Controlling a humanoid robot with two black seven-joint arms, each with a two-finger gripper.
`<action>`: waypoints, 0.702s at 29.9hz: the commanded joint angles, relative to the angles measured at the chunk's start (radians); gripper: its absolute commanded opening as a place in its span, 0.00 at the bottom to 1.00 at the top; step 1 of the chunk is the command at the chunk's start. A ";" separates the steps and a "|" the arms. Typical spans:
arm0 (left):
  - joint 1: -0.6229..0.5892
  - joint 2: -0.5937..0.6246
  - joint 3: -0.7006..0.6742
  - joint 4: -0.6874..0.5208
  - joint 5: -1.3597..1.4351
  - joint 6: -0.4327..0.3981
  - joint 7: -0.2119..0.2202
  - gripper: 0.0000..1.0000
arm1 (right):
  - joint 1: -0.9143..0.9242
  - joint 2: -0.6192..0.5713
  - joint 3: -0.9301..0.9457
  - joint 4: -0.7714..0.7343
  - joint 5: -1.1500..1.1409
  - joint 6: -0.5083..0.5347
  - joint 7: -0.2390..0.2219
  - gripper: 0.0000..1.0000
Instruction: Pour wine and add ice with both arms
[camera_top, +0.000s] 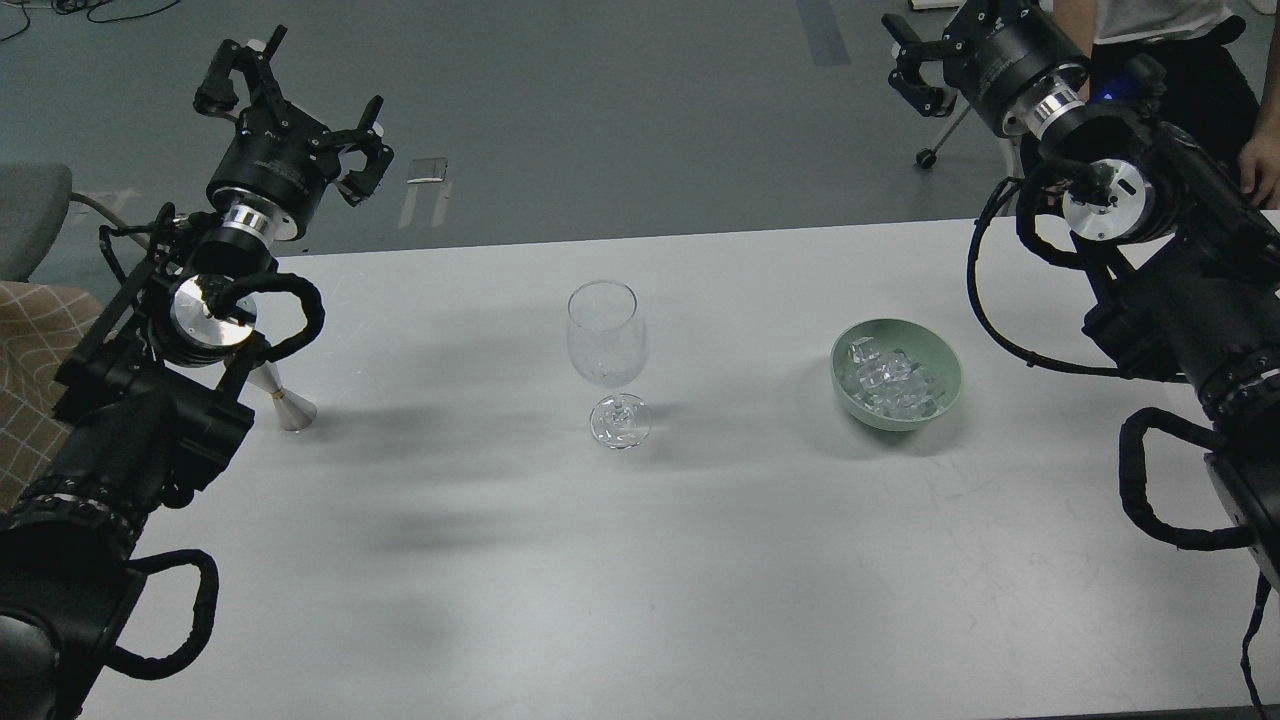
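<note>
A clear stemmed wine glass (606, 352) stands upright and empty at the table's middle. To its right, a pale green bowl (940, 355) holds several clear cubes of ice (888, 383). My left gripper (290, 105) is raised past the table's far left edge, its claw fingers spread open and holding nothing. At the top right, beyond the far edge, my right gripper (915, 65) hangs with open fingers, partly cut off by the frame. No wine or bottle shows. A small metal cone-shaped cup (283, 403) stands on the table beside my left arm, partly hidden by it.
The white table (640, 560) spans the view. A person (1180, 60) stands behind my right arm at the top right. A chair (35, 215) and a checked cloth (30, 360) sit off the left edge. Black cables loop from both arms.
</note>
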 joint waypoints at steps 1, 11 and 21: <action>0.000 -0.003 -0.001 0.000 0.000 0.000 -0.001 0.98 | -0.003 -0.008 0.002 -0.003 0.000 -0.004 0.000 1.00; -0.006 0.002 -0.019 0.009 -0.012 0.000 -0.003 0.98 | 0.003 -0.012 0.011 0.001 0.002 -0.004 0.002 1.00; -0.012 0.026 0.002 0.008 0.043 -0.020 -0.084 0.98 | 0.002 -0.012 0.012 0.003 0.009 -0.004 0.003 1.00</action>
